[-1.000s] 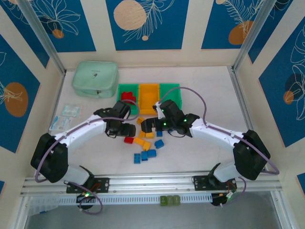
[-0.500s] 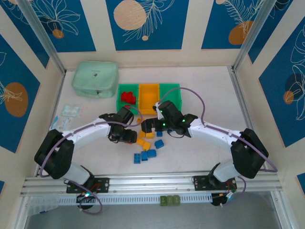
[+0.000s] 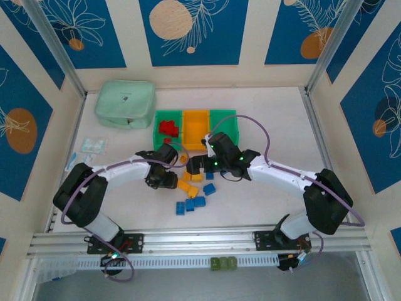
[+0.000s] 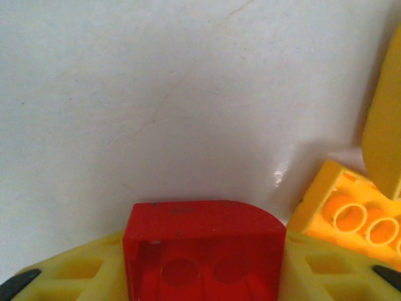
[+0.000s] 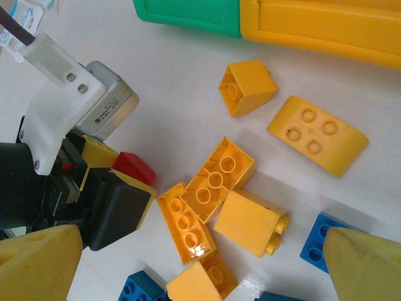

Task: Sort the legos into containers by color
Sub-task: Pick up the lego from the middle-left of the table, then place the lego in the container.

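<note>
My left gripper (image 3: pixel 164 180) (image 4: pixel 205 268) is low on the table, its yellow fingers (image 4: pixel 319 266) pressed against both sides of a red lego (image 4: pixel 203 235) (image 5: pixel 135 166). My right gripper (image 3: pixel 195 167) (image 5: pixel 203 263) hangs open above a cluster of yellow legos (image 5: pixel 216 182) (image 3: pixel 186 186). Blue legos (image 3: pixel 194 202) lie nearer the front. The three containers stand in a row behind. The left green one (image 3: pixel 156 128) holds red legos (image 3: pixel 167 128). Beside it are the orange-yellow one (image 3: pixel 195 122) (image 5: pixel 326 22) and the right green one (image 3: pixel 224 123).
A mint-green zippered pouch (image 3: pixel 125 103) lies at the back left. Clear plastic packets (image 3: pixel 88 153) lie by the left wall. A purple cable (image 3: pixel 266 135) loops over the right arm next to the bins. A curved yellow piece (image 5: pixel 316 135) lies near the yellow bin.
My left gripper has come down to the red lego and closed its fingers around it. The right gripper has stayed open over the yellow legos.
</note>
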`<control>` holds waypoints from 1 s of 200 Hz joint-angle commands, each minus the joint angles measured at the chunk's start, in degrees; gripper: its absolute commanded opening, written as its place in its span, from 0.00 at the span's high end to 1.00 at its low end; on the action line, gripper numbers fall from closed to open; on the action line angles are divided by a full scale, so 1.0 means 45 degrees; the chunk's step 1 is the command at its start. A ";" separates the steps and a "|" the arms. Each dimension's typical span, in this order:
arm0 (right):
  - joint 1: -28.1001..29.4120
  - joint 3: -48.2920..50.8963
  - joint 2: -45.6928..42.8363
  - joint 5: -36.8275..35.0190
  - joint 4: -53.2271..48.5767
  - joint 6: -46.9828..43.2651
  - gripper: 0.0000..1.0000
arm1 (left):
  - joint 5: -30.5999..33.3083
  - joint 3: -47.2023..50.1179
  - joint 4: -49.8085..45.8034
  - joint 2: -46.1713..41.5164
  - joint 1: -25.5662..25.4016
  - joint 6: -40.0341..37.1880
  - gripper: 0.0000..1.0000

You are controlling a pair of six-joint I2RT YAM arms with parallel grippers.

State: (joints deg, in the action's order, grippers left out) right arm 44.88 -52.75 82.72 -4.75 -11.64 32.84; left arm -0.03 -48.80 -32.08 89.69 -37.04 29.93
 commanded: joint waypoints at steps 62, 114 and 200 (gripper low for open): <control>-0.0150 0.0219 -0.0598 0.0147 0.0160 0.0116 0.01 | 0.1303 -0.0304 -0.1362 -0.2043 0.0075 -0.0082 0.54; -0.0386 0.0514 -0.0965 0.0178 0.0345 0.0178 0.01 | 0.1453 -0.2898 -0.1368 -0.1685 0.0762 -0.0733 0.55; -0.1258 0.0947 -0.2050 0.0031 -0.0109 -0.0027 0.01 | 0.2686 -0.9982 -0.1427 0.4078 0.2279 -0.1520 0.56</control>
State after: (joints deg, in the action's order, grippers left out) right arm 40.03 -49.63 76.34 -4.51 -11.07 33.23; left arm 8.69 -87.24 -36.75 102.61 -28.97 24.88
